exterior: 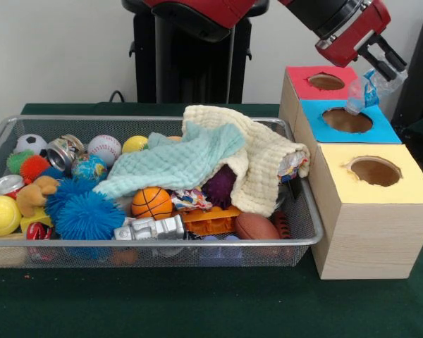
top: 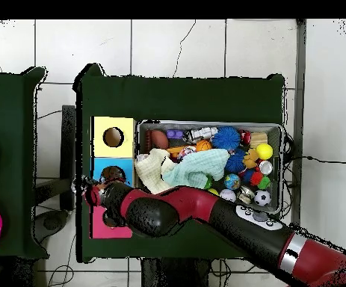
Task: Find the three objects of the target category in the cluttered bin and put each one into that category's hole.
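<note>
The wire mesh bin [exterior: 162, 241] sits left of the boxes, full of toys, and also shows in the overhead view [top: 205, 124]. My gripper [exterior: 388, 69] hangs at the upper right, just above and behind the hole [exterior: 347, 120] in the blue-topped box. It is shut on a crinkly clear and blue plastic bottle [exterior: 366, 90], whose lower end dangles over the hole's far rim. In the overhead view the gripper [top: 93, 194] is beside the blue box's hole [top: 113, 174], and the arm covers the red box.
The red-topped box [exterior: 299, 76] is behind the blue one and the yellow-topped box [exterior: 409, 190] is in front. In the bin, a cream cloth [exterior: 268, 155] and a mint cloth [exterior: 183, 162] cover toys, with a small basketball [exterior: 151, 203], blue spiky balls [exterior: 88, 215] and a baseball [exterior: 104, 148] nearby.
</note>
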Controlling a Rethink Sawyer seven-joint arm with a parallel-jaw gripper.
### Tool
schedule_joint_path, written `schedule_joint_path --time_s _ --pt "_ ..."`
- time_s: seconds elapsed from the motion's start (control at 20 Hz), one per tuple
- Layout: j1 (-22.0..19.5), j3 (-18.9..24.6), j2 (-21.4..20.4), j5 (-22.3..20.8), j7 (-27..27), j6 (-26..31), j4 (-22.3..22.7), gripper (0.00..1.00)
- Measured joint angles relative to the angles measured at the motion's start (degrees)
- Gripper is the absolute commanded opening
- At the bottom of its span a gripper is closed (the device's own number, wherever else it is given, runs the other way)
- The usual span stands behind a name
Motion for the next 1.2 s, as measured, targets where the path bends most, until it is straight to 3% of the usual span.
schedule_joint_path --time_s 1.2 --pt "-0.38 -1.08 4.21 -3.62 0.00 -0.07 -3.38 0.00"
